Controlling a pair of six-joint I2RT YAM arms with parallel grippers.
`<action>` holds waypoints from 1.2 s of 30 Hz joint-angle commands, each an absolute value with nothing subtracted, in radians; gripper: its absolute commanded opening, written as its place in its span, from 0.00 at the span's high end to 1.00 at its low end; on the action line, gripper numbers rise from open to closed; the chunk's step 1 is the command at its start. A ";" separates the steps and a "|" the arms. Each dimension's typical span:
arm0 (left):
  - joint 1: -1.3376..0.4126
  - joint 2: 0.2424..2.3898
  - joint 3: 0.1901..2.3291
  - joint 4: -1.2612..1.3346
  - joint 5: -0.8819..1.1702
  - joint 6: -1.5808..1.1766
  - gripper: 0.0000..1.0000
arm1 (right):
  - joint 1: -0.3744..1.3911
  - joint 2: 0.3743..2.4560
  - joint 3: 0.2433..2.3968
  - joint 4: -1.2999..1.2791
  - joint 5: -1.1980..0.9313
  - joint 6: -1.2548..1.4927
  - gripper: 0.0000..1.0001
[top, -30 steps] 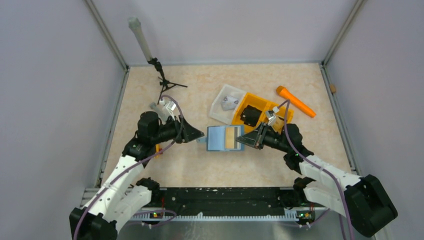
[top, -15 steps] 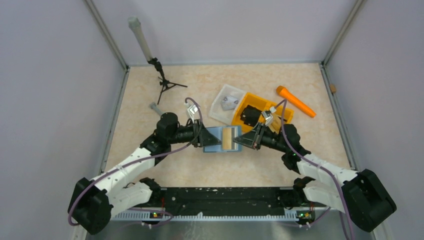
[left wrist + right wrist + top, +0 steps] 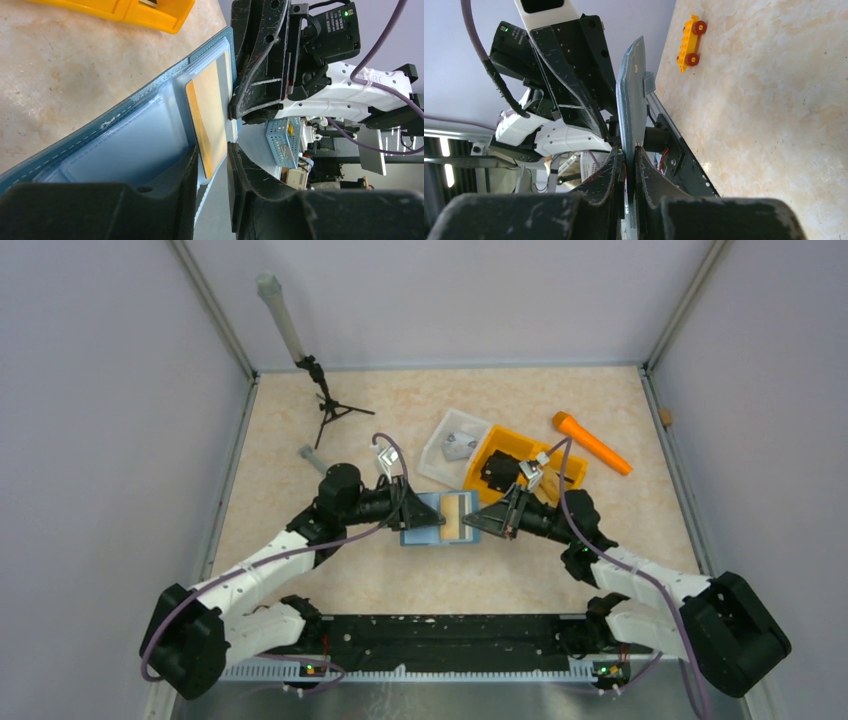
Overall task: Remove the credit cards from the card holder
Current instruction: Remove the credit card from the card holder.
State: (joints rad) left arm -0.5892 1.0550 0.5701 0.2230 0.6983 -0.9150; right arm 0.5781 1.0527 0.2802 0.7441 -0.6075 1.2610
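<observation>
Top view: card holder, a flat teal folding wallet, spread open between the two arms near the middle of the beige mottled table. It has a pale blue lining and one tan-orange card in its right half. Left gripper, with black wedge-shaped fingers, sits over the holder's left half. Right gripper, of the same make, is at the holder's right edge. Behind them an orange divided bin of hard plastic, with a black part in it, sits just beside a translucent square tray. An orange tapered cylinder lies further right. A small black tripod carrying a grey tube stands toward the far left corner. Left wrist view: the holder's inner face shows a stitched teal border and glossy clear pockets, and the card is a smooth orange rectangle with a rounded corner. The card's near end lies in the narrow gap between the left jaws; whether they press on it I cannot tell. The right fingers, scuffed black plastic, meet the holder's far edge. Right wrist view: the holder appears edge-on as a thin slab. Its near edge is clamped between the right jaws, which stand almost together on it. The left gripper is close behind the slab. A yellow toy brick with red wheels rests on the table beyond.
</observation>
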 commanded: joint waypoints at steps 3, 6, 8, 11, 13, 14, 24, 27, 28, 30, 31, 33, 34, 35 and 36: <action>-0.596 1.083 0.576 0.372 0.731 -0.968 0.72 | 0.603 1.081 0.281 0.876 -0.637 1.290 1.00; -0.595 1.103 0.563 0.429 0.752 -0.997 0.76 | 0.606 1.088 0.277 0.893 -0.638 1.295 1.00; -0.596 1.113 0.548 0.490 0.768 -1.024 0.77 | 0.607 1.090 0.274 0.898 -0.638 1.298 1.00; -0.596 1.131 0.521 0.599 0.792 -1.086 0.75 | 0.610 1.092 0.273 0.905 -0.642 1.298 1.00; -0.595 1.131 0.510 0.672 0.800 -1.115 0.74 | 0.612 1.098 0.272 0.914 -0.646 1.303 1.00; -0.596 1.127 0.506 0.696 0.803 -1.125 0.73 | 0.613 1.100 0.270 0.923 -0.644 1.310 1.00; -0.593 1.082 0.468 0.849 0.806 -1.196 0.79 | 0.612 1.116 0.264 0.939 -0.650 1.320 1.00; -0.593 1.098 0.468 0.877 0.814 -1.211 0.86 | 0.612 1.128 0.275 0.940 -0.671 1.315 1.00; -0.592 1.103 0.468 0.888 0.816 -1.216 0.89 | 0.614 1.130 0.278 0.939 -0.674 1.313 1.00; -0.593 1.115 0.468 0.909 0.821 -1.230 0.91 | 0.617 1.136 0.284 0.930 -0.682 1.304 1.00; -0.593 1.121 0.469 0.928 0.828 -1.238 0.91 | 0.620 1.137 0.287 0.925 -0.683 1.299 1.00; -0.592 1.134 0.470 0.959 0.837 -1.255 0.91 | 0.628 1.141 0.296 0.913 -0.688 1.287 1.00; -0.592 1.140 0.469 0.971 0.840 -1.262 0.91 | 0.630 1.143 0.297 0.913 -0.687 1.286 1.00; -0.592 1.144 0.470 0.982 0.842 -1.267 0.89 | 0.633 1.144 0.298 0.915 -0.687 1.284 1.00; -0.592 1.149 0.468 0.996 0.845 -1.274 0.84 | 0.635 1.145 0.300 0.916 -0.688 1.285 1.00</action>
